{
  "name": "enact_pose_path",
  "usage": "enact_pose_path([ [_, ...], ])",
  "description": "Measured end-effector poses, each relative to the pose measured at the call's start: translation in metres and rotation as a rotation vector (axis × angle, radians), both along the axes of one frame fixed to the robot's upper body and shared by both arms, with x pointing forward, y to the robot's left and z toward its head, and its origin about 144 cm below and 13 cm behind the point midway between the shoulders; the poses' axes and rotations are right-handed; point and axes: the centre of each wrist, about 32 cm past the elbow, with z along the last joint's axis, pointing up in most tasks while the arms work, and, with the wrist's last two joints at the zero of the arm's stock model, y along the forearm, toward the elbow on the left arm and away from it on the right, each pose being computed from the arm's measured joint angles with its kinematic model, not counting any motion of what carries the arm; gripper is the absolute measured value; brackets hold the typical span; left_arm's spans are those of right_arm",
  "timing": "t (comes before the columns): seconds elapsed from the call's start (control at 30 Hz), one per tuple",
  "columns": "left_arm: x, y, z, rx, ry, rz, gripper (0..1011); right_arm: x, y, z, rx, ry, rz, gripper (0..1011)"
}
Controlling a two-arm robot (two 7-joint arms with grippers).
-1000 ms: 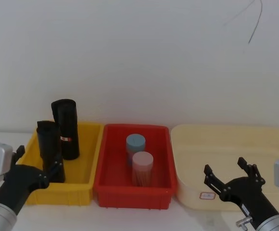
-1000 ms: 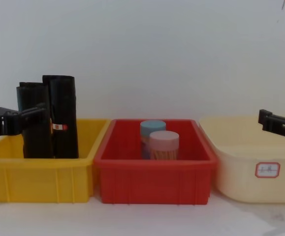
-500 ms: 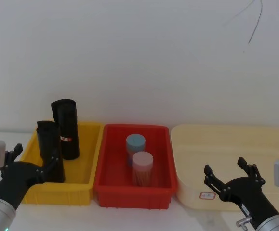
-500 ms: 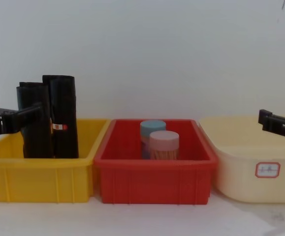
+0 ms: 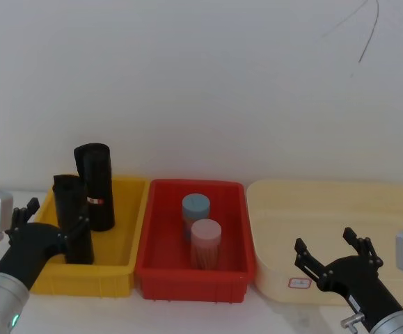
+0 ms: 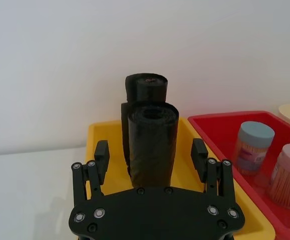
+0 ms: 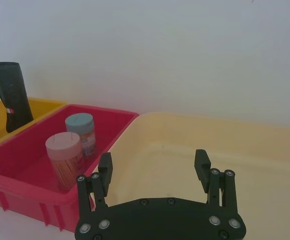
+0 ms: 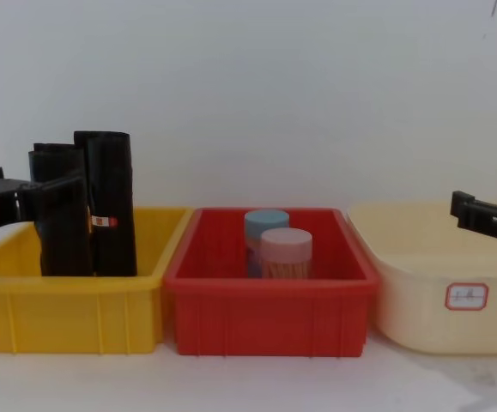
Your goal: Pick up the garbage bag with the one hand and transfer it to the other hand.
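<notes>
The garbage bag, a plain black roll, stands upright in the yellow bin on the left. Behind it stands a second black roll with a small red-and-white sticker. My left gripper is open, its fingers pointing at the garbage bag but still just short of it. From the chest view, the left gripper overlaps the garbage bag. My right gripper hangs open over the front of the cream tub, holding nothing.
A red bin in the middle holds a blue-lidded jar and a pink-lidded jar. The three containers stand side by side against a white wall. The cream tub carries a small label on its front.
My left gripper has moved forward towards the yellow bin, so its open fingers now stand just short of the garbage bag. The right gripper has not moved.
</notes>
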Motion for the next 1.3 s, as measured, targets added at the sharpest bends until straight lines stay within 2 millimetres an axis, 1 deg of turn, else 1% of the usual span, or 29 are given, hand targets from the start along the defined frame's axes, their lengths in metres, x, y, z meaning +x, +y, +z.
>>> enact_pose_path([
  [0.53,0.021,-0.005,0.000,0.001,-0.009,-0.029,992,0.000,0.000,0.000,0.000,0.000,0.000,1001],
  [0.73,0.026,-0.007,0.001,0.007,-0.017,-0.034,865,0.000,0.000,0.000,0.000,0.000,0.000,1001],
  [0.77,0.026,-0.007,0.001,0.007,-0.017,-0.034,865,0.000,0.000,0.000,0.000,0.000,0.000,1001],
  [0.87,0.028,-0.008,0.002,0.011,-0.026,-0.033,753,0.000,0.000,0.000,0.000,0.000,0.000,1001],
  [0.9,0.028,-0.009,0.002,0.013,-0.029,-0.032,740,0.000,0.000,0.000,0.000,0.000,0.000,1001],
  [0.93,0.029,-0.009,0.003,0.014,-0.033,-0.032,697,0.000,0.000,0.000,0.000,0.000,0.000,1001],
  [0.97,0.029,-0.009,0.003,0.015,-0.035,-0.031,697,0.000,0.000,0.000,0.000,0.000,0.000,1001],
  [1.0,0.029,-0.010,0.003,0.015,-0.037,-0.030,639,0.000,0.000,0.000,0.000,0.000,0.000,1001],
  [1.03,0.029,-0.010,0.003,0.016,-0.039,-0.029,618,0.000,0.000,0.000,0.000,0.000,0.000,1001],
  [1.07,0.029,-0.010,0.003,0.017,-0.043,-0.027,563,0.000,0.000,0.000,0.000,0.000,0.000,1001],
  [1.1,0.029,-0.010,0.003,0.017,-0.043,-0.027,563,0.000,0.000,0.000,0.000,0.000,0.000,1001],
  [1.17,0.029,-0.010,0.005,0.018,-0.052,-0.024,522,0.000,0.000,0.000,0.000,0.000,0.000,1001],
  [1.3,0.029,-0.011,0.008,0.017,-0.065,-0.023,498,0.000,0.000,0.000,0.000,0.000,0.000,1001],
])
